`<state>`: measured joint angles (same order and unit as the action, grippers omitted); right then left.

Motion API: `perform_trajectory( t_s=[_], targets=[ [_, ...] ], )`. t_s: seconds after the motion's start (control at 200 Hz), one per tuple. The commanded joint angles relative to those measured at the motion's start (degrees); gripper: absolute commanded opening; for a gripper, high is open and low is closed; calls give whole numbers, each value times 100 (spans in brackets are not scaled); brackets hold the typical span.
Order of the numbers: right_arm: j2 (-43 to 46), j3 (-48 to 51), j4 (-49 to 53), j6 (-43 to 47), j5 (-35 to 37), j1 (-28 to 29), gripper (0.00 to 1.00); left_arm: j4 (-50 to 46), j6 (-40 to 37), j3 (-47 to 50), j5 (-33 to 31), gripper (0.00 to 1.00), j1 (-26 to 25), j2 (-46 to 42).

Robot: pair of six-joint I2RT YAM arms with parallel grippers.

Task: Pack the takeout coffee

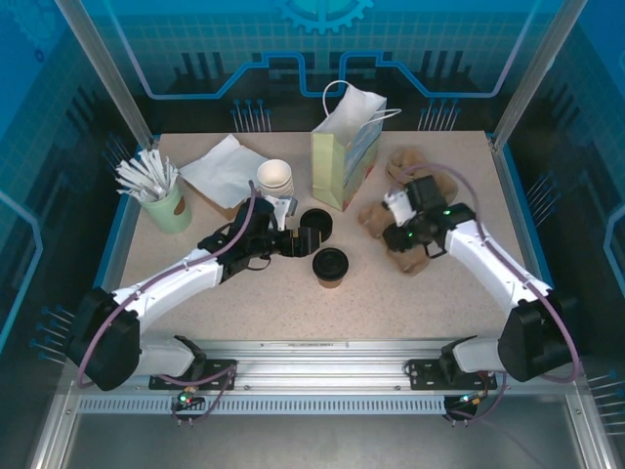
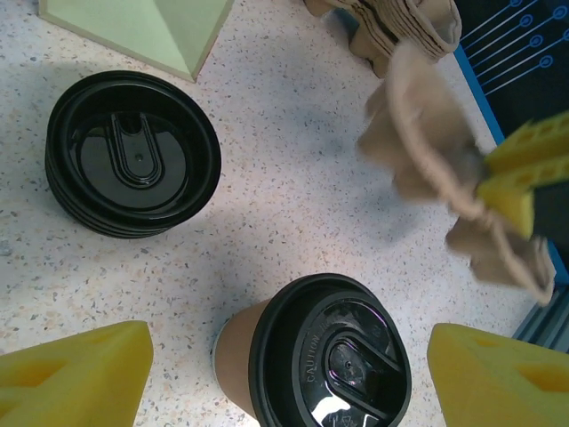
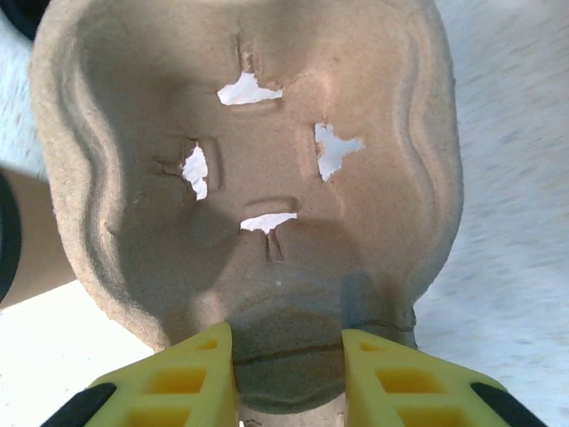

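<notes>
Two claws: left claw, the nearer, is hanging wide open with the coffee standing upright on the table just ahead, centred between its fingers; right claw is pinching the carrier by its middle.

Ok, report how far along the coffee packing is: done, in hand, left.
Done: the takeout coffee is lidded, standing on the table. In hand: the right gripper is shut on the middle of the pulp cup carrier; the left gripper is open, lined up on the coffee, not gripping. Left, likely: grasp the coffee, seat it in the carrier, load the paper bag.
</notes>
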<state>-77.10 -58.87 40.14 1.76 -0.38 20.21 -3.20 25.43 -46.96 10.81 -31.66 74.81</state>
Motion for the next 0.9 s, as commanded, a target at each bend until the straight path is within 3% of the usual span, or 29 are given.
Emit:
perform_trajectory(
  t_s=[0.0,0.415,0.895],
  targets=[
    [78,244,-358,-769,319,398,30,80,53,106,-144,82,34,-291],
    [-542,562,-554,-1445,1278,1399,29,-126,5,221,-346,82,29,-747],
    [-701,576,-281,-1712,1174,1832,33,-177,-49,261,-404,83,33,-906]
  ],
)
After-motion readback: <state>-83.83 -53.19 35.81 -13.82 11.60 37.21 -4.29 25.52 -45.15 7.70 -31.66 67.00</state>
